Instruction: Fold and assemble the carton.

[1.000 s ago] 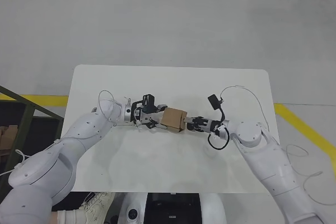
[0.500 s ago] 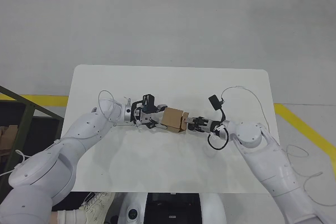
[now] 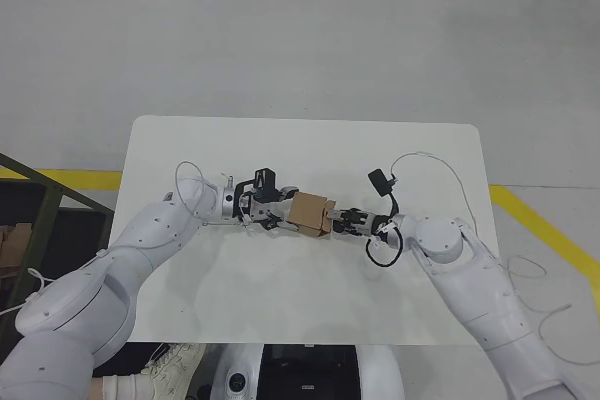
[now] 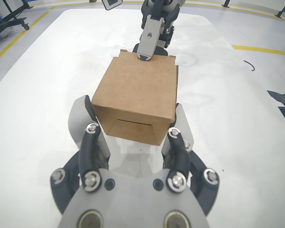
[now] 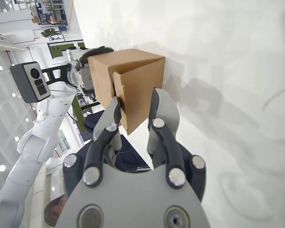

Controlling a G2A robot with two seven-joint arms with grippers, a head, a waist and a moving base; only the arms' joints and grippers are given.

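Observation:
A small brown carton [image 3: 310, 213] is held up above the middle of the white table [image 3: 180, 150]. My left gripper [image 3: 277, 217] is shut on the carton's open end; in the left wrist view its fingers [image 4: 86, 110] press both side walls of the carton [image 4: 137, 91]. My right gripper [image 3: 338, 221] is at the opposite end, mostly shut. In the right wrist view, the right gripper [image 5: 136, 103] straddles the corner of the carton [image 5: 135, 79], and one fingertip [image 5: 116, 106] touches the edge of an end flap. The left wrist view shows that right gripper [image 4: 146, 56] against the carton's far top edge.
A thin white cable [image 3: 450, 170] loops over the table's right part. A short black wire piece [image 4: 250, 66] lies on the surface to one side. Bare table shows on the carton's two free sides. Flat cardboard pieces [image 3: 0, 255] sit off the table at the left.
My right gripper has closed a little at the carton's end. The left gripper and the carton have stayed where they were.

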